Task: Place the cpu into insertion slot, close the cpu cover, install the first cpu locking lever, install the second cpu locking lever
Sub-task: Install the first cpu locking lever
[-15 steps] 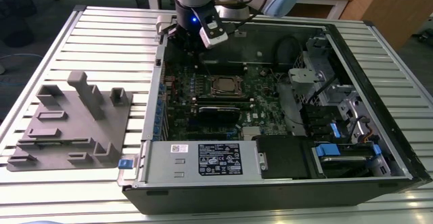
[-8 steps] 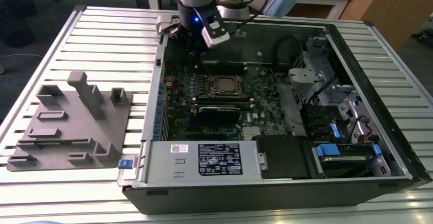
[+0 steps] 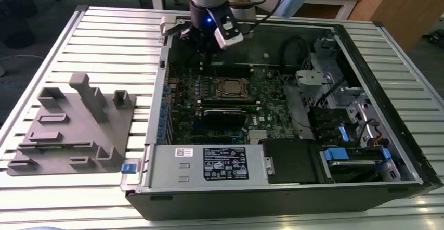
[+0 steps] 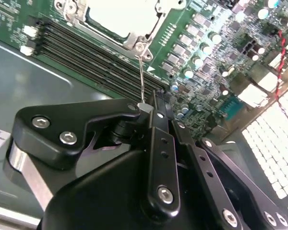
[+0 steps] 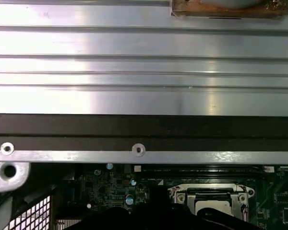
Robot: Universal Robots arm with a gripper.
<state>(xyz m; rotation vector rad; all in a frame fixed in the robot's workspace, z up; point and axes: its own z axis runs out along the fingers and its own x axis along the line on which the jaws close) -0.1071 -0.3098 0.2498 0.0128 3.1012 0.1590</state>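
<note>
The cpu (image 4: 116, 15) lies with its silvery top up in the insertion slot, which it hides, on the green board (image 3: 232, 88). The cpu cover (image 4: 137, 42), a silver frame, lies shut flat around the chip; both also show in the first wrist view, cover (image 5: 207, 190) and cpu (image 5: 214, 206). A thin wire locking lever (image 4: 141, 76) runs from the cover's corner straight to my fingertips. My gripper (image 4: 149, 103) is shut on that lever's free end. In the exterior view the gripper (image 3: 203, 53) hangs inside the case, just behind the socket.
The open computer case (image 3: 388, 84) lies on a slatted metal table (image 3: 104, 32). Long black memory slots (image 4: 86, 45) run beside the socket. A black card (image 3: 223, 116), a labelled power supply (image 3: 215, 162) and drive cages (image 3: 347, 115) crowd the case. A grey fixture (image 3: 69, 126) sits outside.
</note>
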